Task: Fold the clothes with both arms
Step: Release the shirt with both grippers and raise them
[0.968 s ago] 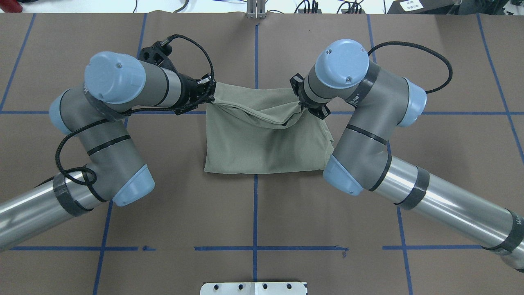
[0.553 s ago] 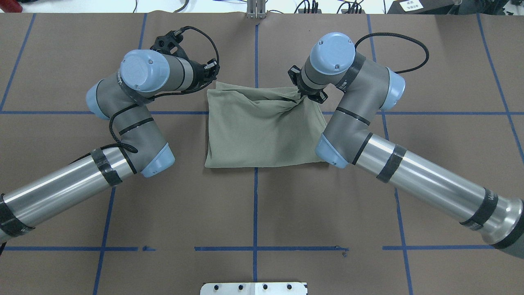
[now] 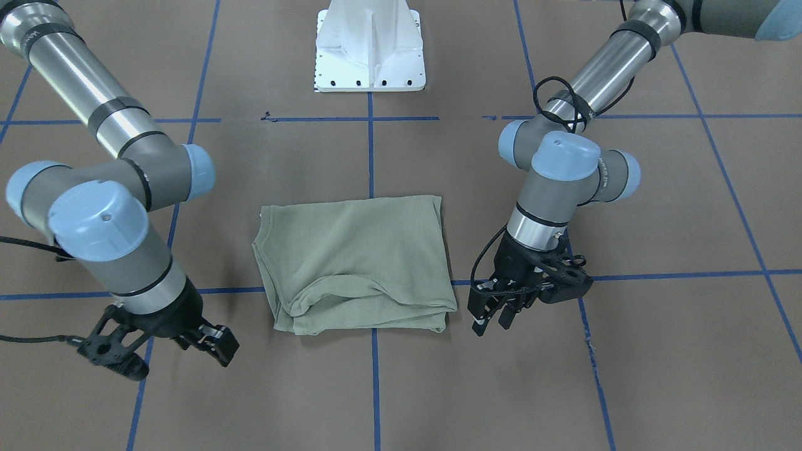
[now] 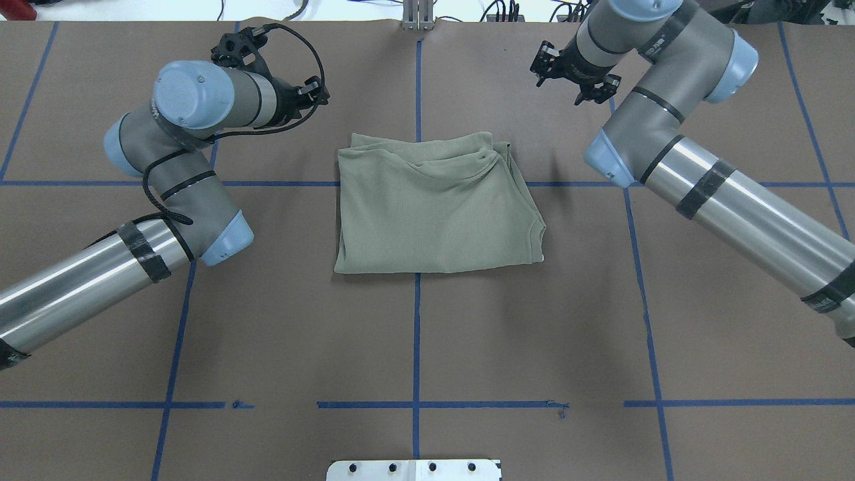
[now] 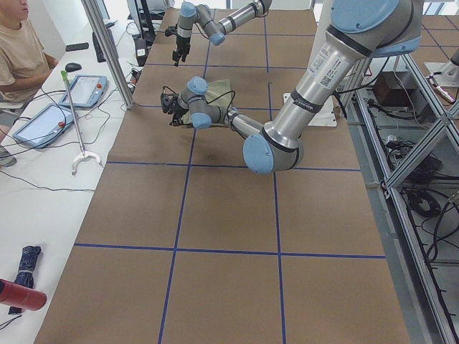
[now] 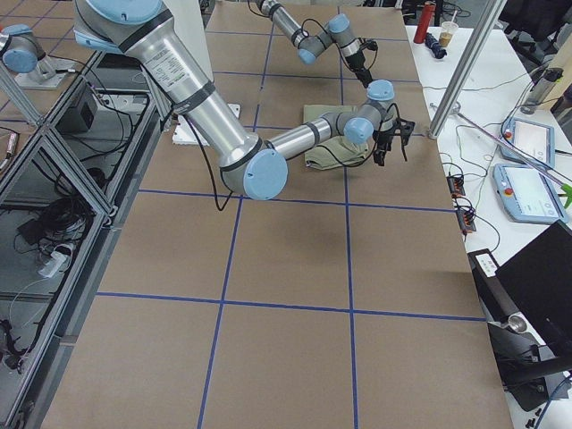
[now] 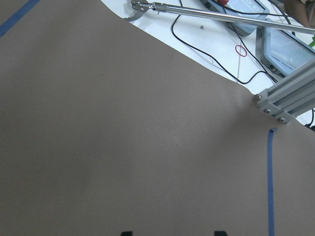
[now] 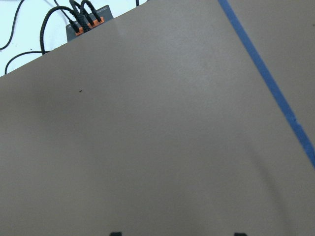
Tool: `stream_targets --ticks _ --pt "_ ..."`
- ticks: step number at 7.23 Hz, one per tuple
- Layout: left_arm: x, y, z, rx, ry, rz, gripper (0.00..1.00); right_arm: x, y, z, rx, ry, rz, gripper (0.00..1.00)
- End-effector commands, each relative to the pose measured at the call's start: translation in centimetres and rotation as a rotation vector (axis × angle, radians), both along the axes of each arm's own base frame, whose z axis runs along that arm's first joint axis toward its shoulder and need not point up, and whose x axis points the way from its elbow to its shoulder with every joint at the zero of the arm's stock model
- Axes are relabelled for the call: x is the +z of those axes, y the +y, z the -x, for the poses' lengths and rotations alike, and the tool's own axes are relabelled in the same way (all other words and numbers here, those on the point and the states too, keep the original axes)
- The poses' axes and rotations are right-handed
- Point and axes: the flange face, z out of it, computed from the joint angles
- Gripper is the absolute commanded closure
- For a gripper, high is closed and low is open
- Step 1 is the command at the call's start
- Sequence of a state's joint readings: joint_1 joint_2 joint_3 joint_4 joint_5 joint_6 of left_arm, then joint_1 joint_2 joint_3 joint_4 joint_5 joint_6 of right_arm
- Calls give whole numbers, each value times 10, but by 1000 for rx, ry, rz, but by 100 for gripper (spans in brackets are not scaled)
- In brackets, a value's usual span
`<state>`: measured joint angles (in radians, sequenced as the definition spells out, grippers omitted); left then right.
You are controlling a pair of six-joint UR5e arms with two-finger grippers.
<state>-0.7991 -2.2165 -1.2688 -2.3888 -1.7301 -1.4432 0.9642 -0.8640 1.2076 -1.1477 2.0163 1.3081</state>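
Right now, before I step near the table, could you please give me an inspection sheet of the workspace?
Surface: brown paper with blue tape grid, flat.
Job's things: shirt folded at the centre, far edge rumpled.
Clutter: nothing seen on the paper.
Grippers: left gripper open, right gripper open, both empty, apart from the shirt.
Cables: black cable looped at the left wrist, clear of the shirt.
Surroundings: white base plate by the robot; person seated at the side bench with tablets.
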Motion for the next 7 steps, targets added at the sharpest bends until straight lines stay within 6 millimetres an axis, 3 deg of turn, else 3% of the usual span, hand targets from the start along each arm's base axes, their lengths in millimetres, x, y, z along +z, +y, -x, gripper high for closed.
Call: stream_targets --ticks 1,2,3,4,6,7 --pt "38 14 99 200 -77 -145 37 88 3 -108 -135 6 -23 0" --pt "70 13 159 281 -146 -224 37 138 9 -184 -215 28 -90 0" --pt "91 16 215 343 -231 -278 37 170 12 -256 -281 40 -129 0" --pt "107 29 263 406 -331 -302 37 191 24 -306 -341 62 -139 0" --pt "149 28 379 530 -470 -312 34 237 45 -374 -471 104 -105 0" --pt "175 24 435 552 -526 -272 28 239 56 -395 -483 107 -98 0"
